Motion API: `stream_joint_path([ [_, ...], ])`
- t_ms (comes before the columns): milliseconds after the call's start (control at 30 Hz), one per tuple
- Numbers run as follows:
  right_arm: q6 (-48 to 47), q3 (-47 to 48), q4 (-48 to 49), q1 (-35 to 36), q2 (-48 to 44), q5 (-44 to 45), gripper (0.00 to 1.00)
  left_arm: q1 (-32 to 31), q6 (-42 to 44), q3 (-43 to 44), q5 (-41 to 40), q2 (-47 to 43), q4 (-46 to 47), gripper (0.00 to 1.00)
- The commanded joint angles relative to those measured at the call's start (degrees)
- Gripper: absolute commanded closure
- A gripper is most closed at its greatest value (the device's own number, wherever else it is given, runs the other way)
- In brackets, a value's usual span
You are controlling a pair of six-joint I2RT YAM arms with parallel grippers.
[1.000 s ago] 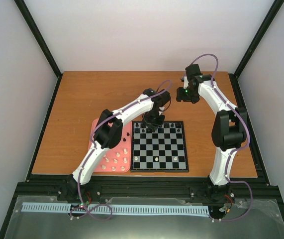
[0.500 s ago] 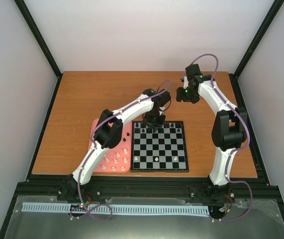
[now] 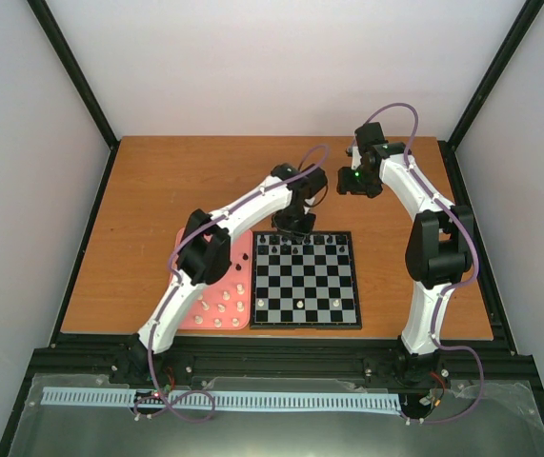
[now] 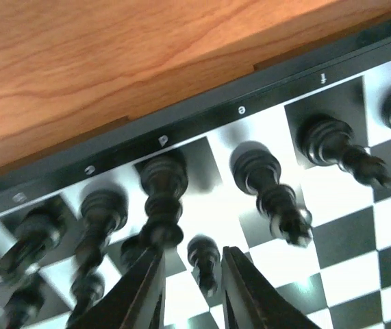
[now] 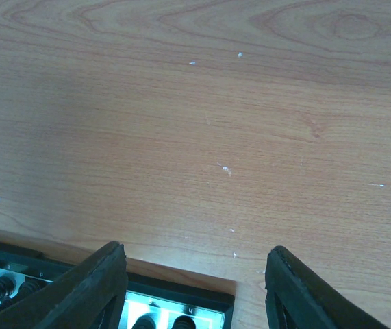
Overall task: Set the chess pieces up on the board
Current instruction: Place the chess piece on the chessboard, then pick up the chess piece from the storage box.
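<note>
the left fingers (image 4: 144, 295) stand slightly parted and released, clamping nothing. a small black pawn (image 4: 203, 255) shows in the gap between them, lower down on the board (image 4: 202, 123), with white square visible at its left side. just beyond the left fingertip, and seeming to touch it, is a tall black piece (image 4: 162, 195). it stands upright on the back row by the board's far border, its long axis pointing up toward the fingers. so the pieces lie straight below and just ahead, and i judge any lift has to go straight up, not sideways, or that tall piece tips. the left arm is the nearer one. the right fingers (image 5: 99, 288) hang wide apart and empty over bare desk (image 5: 202, 137), past the board's far edge.
</note>
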Motion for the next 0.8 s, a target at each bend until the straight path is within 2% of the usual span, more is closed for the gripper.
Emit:
stream_joint_path([
  [0,-0.7,1.1,-0.5,-0.5,-0.6,0.0,0.44,0.6,-0.7,1.7,-5.3,-9.5,-2.8,0.71],
  [133,-0.6,1.0,-0.4,-0.5,-0.6,-0.1,0.44,1.5,-1.0,-3.3,-9.5,-17.6,-3.1,0.57],
  [267,-0.6,1.0,-0.3,-0.5,-0.7,0.0,0.44,5.5,-2.0,-17.2,-11.2,-26.7,0.7,0.47],
  [367,-0.6,1.4,-0.5,-0.6,-0.6,-0.2,0.44,10.3,-2.8,-28.4,-9.8,-31.0,3.8,0.47],
  [533,-1.2,3.1,-1.8,0.4,-1.5,1.9,0.44,19.6,-4.6,-44.3,-2.9,-37.5,10.2,0.48],
  [633,-1.4,5.3,-3.3,1.9,-2.4,3.0,0.44,25.0,-4.6,-47.7,-2.4,-41.9,11.4,0.48],
  [767,-1.4,12.5,-7.4,9.3,-1.4,3.5,0.44,30.1,-4.2,-48.1,-4.1,-47.4,11.0,0.44],
])
